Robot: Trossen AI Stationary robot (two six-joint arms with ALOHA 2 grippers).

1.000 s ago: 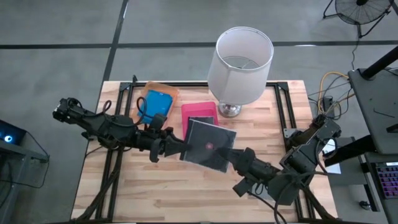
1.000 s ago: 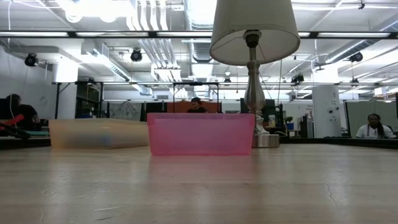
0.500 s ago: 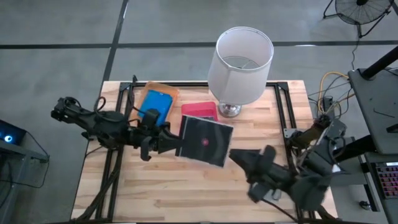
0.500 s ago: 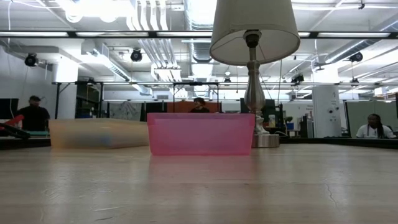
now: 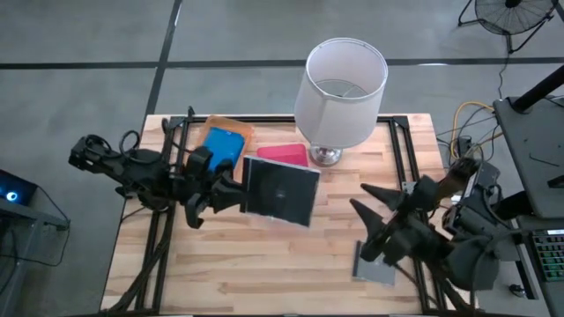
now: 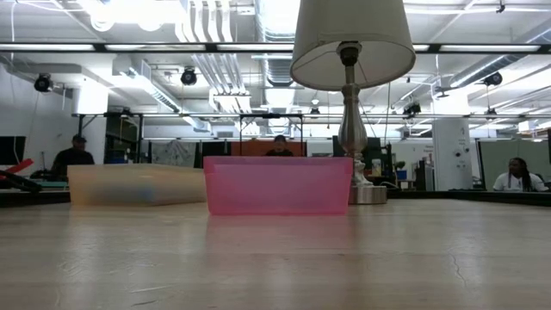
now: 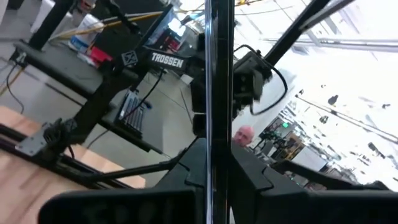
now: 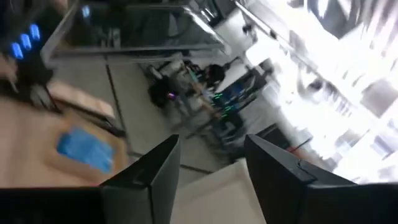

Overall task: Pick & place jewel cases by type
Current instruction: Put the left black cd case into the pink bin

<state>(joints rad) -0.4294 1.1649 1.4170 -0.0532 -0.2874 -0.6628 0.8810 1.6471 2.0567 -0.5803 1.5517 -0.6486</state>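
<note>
A: Left gripper (image 5: 236, 195), status?

B: Clamped on a dark square jewel case (image 5: 280, 190), gripping its edge. I'm holding it in the air over the middle of the desk (image 5: 264, 264), just in front of the pink tray (image 5: 284, 153). Left wrist cam sees the case edge-on btwn my fingers (image 7: 186, 168).

A: Right gripper (image 5: 366, 216)?

B: Fingers apart, nothing btwn them. It's up over the right half of the desk, well apart from the held case. Wrist cam shows both fingers (image 8: 280, 174) spread w/ a gap.

A: Other cases?

B: A blue rectangular case (image 5: 220, 145) lies in the orange tray (image 5: 240, 129) near the far-left corner. Another greyish square case (image 5: 374, 269) lies flat near the front-right edge, partly under my right arm.

A: Anything else?

B: Lamp (image 5: 344, 84) at the far edge, right of the pink tray. Low cam shows both trays side by side, orange one (image 6: 136, 184) left of pink (image 6: 277, 184), and ppl far off in the room.
</note>
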